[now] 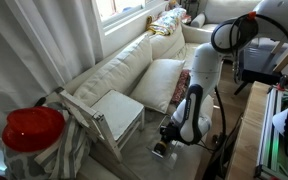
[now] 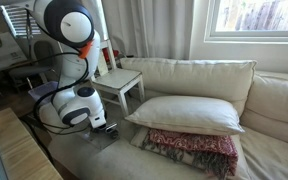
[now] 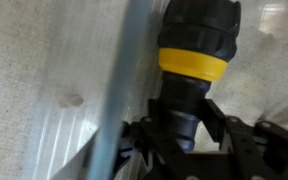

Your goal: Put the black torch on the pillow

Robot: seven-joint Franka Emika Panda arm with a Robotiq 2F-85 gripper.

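Black yellow-banded torch (image 3: 196, 35) sits between our end effector's (image 3: 182, 120) fingers for lifting; whether they clamp it, we cannot tell.

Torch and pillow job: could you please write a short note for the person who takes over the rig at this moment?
Hand: low at the sofa seat, with fingers on both sides of the torch. It cannot be told whether the grip is already tight.
Torch: between the fingers, close to the cream seat fabric, not on the pillow.
Pillow: on the sofa, on top of a red patterned blanket. Nothing lies on it.
Done: the hand is at the torch.
Left: confirm the grip, lift the torch, carry it to the pillow, set it down, let go.
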